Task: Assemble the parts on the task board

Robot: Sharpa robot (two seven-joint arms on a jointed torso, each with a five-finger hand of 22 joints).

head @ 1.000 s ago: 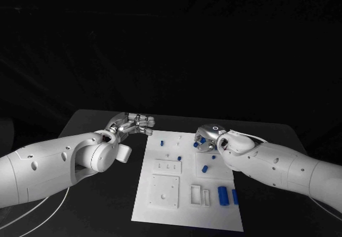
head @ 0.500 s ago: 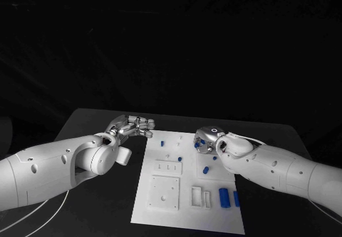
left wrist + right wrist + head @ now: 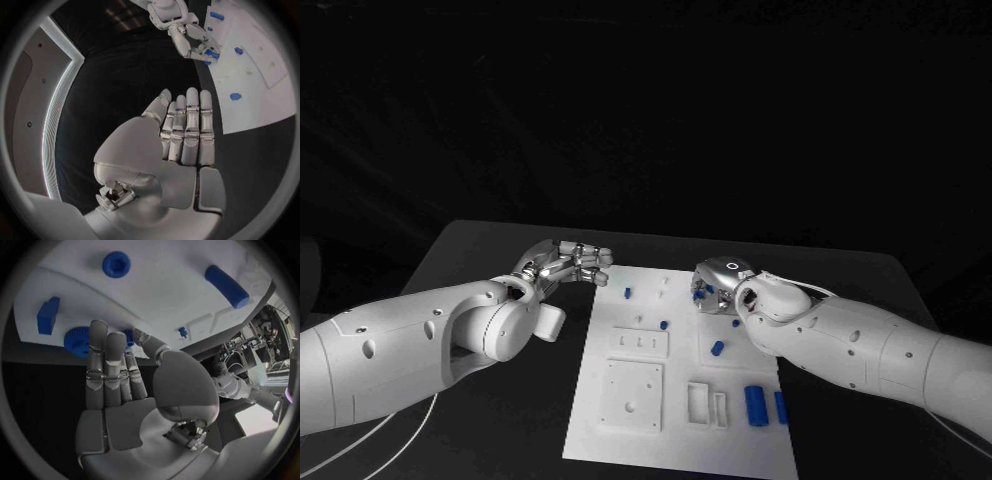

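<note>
The left hand (image 3: 568,263) is held empty, fingers straight, left of the board (image 3: 682,385). The right hand (image 3: 718,281) is straight-fingered, empty, over blue parts (image 3: 78,340) at the far right edge.

right hand's fingers (image 3: 106,352) partly hide a blue gear-like part (image 3: 76,341).

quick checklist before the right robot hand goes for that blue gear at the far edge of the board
1. Right robot hand free of parts: ok, fingers straight and close together, nothing held.
2. Blue gear reachable: ok, it lies on the white board right at the fingertips.
3. Fingers touching the gear: cannot tell, they overlap it in the right wrist view but contact is unclear.
4. Left robot hand out of the way: ok, it hangs over the black table beside the board, holding nothing.
5. Neighbouring parts clear: ok, the blue block and blue round cap sit apart from the gear.
</note>
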